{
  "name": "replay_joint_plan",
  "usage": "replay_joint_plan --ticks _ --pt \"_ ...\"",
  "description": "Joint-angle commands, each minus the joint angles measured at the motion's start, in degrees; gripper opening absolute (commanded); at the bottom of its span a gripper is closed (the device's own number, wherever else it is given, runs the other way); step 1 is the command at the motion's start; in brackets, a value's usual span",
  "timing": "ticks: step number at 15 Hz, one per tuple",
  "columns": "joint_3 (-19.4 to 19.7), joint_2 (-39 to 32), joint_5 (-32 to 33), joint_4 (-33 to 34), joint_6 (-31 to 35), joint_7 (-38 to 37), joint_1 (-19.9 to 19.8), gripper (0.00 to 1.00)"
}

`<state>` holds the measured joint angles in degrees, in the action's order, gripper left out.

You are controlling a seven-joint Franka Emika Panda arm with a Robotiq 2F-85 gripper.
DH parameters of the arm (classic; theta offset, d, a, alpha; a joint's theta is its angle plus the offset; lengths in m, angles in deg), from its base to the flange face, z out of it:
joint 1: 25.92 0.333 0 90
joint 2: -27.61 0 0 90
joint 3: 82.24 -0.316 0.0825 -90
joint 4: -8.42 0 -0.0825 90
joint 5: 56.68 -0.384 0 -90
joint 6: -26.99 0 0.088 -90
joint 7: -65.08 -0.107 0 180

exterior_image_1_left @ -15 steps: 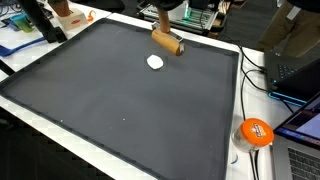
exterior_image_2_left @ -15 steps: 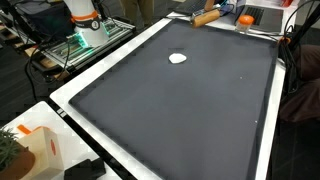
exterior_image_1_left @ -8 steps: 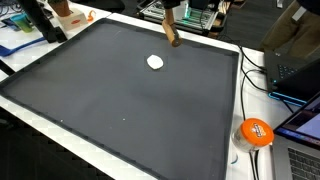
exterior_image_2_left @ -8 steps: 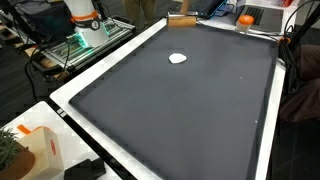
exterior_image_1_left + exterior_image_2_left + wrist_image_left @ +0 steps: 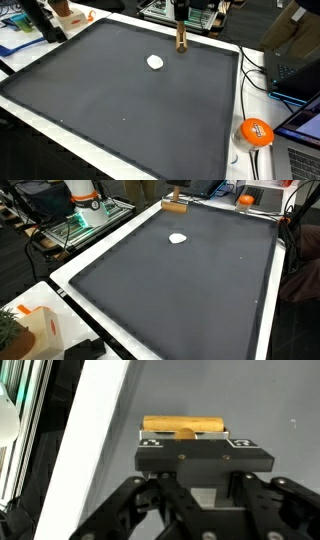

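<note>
The black gripper (image 5: 185,440) is clamped on the handle of the light brown wooden roller (image 5: 205,425), upper middle of the wrist view; the roller looks light, hard and smooth, so it may roll; its handle is the best place to hold; a small white round lump (image 5: 154,62) lies nearby on the dark grey mat (image 5: 120,110).

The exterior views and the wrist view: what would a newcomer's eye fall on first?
The large black mat fills nearly the whole table, with one small white round thing lying on it toward the far side. Near the mat's far edge the pincer grips a wooden roller by its handle, the roller seen crosswise beyond the fingers in the wrist view. An orange round thing sits off the mat, on the table.
</note>
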<state>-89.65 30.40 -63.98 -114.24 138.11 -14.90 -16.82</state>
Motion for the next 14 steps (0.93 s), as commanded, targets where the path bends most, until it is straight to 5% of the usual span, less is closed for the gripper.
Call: replay_joint_plan --ticks 1,5,6,14 --pt "-0.5 0.06 -0.03 0.01 -0.11 -0.07 -0.59 0.47" --pt "-0.49 0.36 -0.07 -0.12 -0.1 -0.29 -0.65 0.47" --pt "-0.68 -0.11 3.06 -0.3 1.62 -5.85 -0.91 0.22" --pt "0.43 -2.29 7.13 -2.22 9.23 -19.53 -2.07 0.22"
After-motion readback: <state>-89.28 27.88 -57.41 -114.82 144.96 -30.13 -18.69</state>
